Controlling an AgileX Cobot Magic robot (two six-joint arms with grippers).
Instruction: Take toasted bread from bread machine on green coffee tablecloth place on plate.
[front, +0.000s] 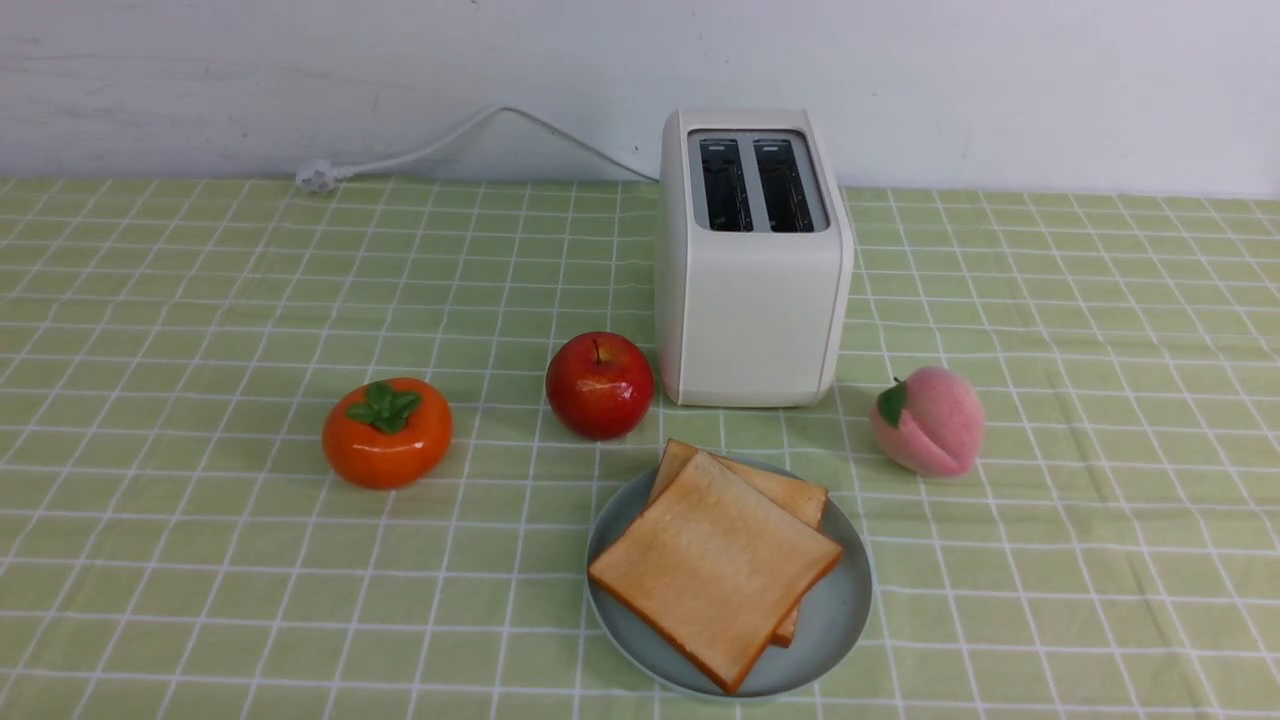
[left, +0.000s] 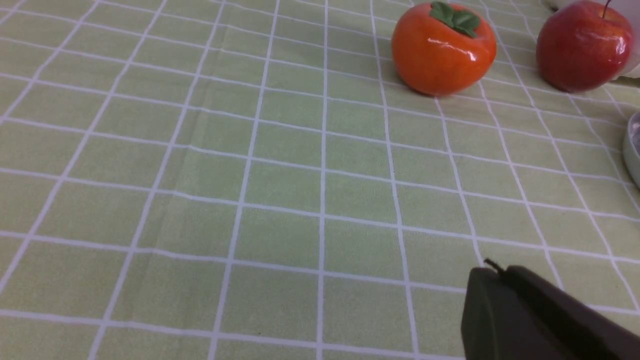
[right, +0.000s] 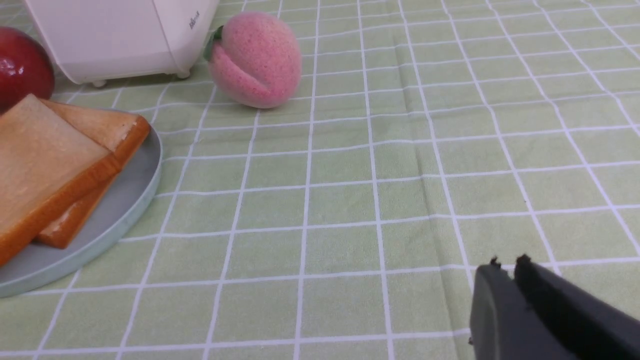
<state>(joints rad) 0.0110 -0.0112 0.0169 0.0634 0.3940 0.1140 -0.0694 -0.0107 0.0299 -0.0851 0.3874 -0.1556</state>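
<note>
**Both slices on plate, hands backed off**

Task looks done to me. Both slices of toast (front: 715, 565) lie stacked on the plate (front: 845, 615), top one skewed over the lower, both inside the rim. Toaster (front: 752, 260) stands just behind the plate, both slots dark and empty as far as I can see down them. Plate holds only the toast.

My left hand (left: 492, 272) hangs over bare tablecloth (left: 250, 200), fingers pressed together, holding nothing. My right hand (right: 507, 265) sits over cloth well to the side of the plate, fingers nearly together with a thin slit between, nothing in it; can't tell from this angle whether it's parting or just resting.

Doing this step well: keep both hands low-risk, pull straight back, don't sweep across the plate or knock the peach (right: 254, 60), apple (front: 599, 385) or persimmon (front: 387, 432). Leave the stack alone.
</note>
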